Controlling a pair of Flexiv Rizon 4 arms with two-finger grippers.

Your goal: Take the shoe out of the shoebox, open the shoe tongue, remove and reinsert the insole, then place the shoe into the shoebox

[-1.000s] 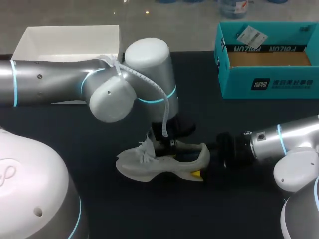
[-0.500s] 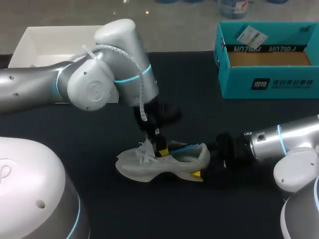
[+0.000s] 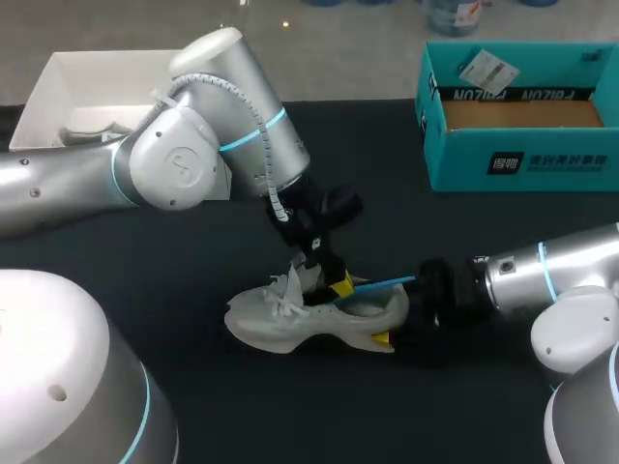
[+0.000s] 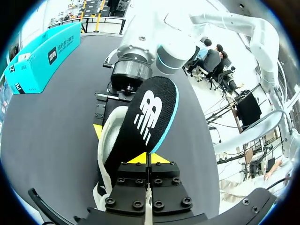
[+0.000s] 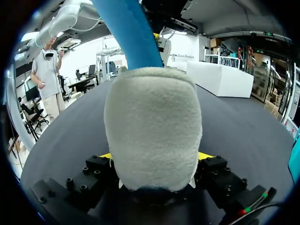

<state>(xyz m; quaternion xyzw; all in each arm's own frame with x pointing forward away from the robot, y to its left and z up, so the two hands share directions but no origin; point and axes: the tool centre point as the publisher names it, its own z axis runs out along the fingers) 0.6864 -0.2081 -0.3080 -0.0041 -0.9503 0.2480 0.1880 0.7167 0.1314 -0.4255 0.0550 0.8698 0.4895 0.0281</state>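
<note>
A pale grey shoe (image 3: 280, 324) stands upright on the black table, toe to the left. My right gripper (image 3: 395, 314) is shut on its heel (image 5: 152, 126), with a yellow tip on each side. The left gripper (image 3: 338, 285) is shut on the forward end of the black insole (image 4: 150, 117). The insole's blue-edged heel end (image 3: 387, 282) sticks out of the shoe's opening, over the heel and the right gripper. In the right wrist view the insole (image 5: 124, 33) rises above the heel. The teal shoebox (image 3: 522, 159) stands open at the back right.
A white box (image 3: 58, 72) sits at the back left, partly behind my left arm. The teal shoebox (image 4: 37, 58) holds brown cardboard and a tag. Bare black tabletop lies in front of the shoe and between it and the shoebox.
My left arm has swung and tilted, and its gripper has drawn the insole up out of the shoe toward the heel. The right arm and the shoe have stayed put.
</note>
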